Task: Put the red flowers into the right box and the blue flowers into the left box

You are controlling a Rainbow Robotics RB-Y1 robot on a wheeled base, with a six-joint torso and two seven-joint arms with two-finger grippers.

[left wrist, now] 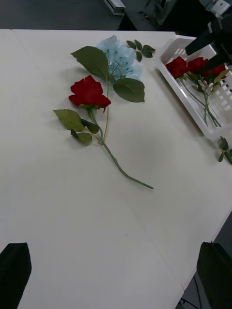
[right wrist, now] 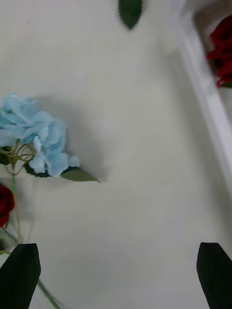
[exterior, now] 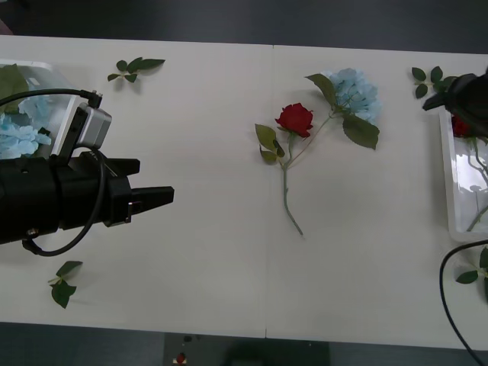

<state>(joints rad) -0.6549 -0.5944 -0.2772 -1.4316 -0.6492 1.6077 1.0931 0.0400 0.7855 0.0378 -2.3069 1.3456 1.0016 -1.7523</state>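
One red rose [exterior: 294, 119] lies mid-table, its stem crossing the stem of a light-blue hydrangea [exterior: 354, 91]. My left gripper [exterior: 156, 200] hovers open over the table to their left, facing both flowers [left wrist: 88, 92] from a distance with nothing between its fingers. Blue flowers [exterior: 19, 137] lie in the left box [exterior: 53, 72] behind it. My right gripper [exterior: 457, 95] is open over the far end of the right box [exterior: 447, 183], which holds red flowers [left wrist: 193, 65]. The right wrist view shows the hydrangea [right wrist: 38, 135] and the box rim [right wrist: 203, 91].
Loose green leaf sprigs lie at the back left [exterior: 136, 69], front left [exterior: 62, 284], back right [exterior: 427, 80] and front right [exterior: 473, 274]. A cable hangs at the front right corner. Bare white table surrounds the two flowers.
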